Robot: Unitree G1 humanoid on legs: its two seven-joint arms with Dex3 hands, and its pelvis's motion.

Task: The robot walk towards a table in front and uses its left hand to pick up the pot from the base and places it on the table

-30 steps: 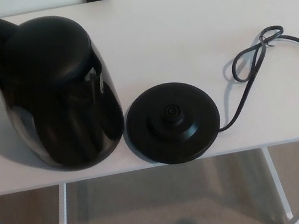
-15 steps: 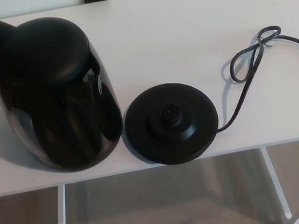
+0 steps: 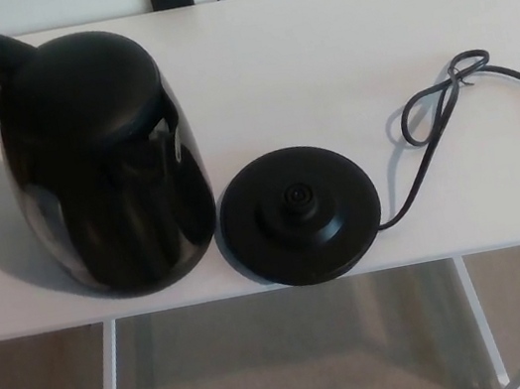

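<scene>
Pot [image 3: 98, 162] upright on table [image 3: 314, 44] just beside base [image 3: 300, 213]; robot hand out of view, state untellable

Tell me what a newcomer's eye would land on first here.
A big glossy black pot stands on the left of the white table, off its base. That round black base lies just right of it near the front edge, its cord looping away to the right.
</scene>
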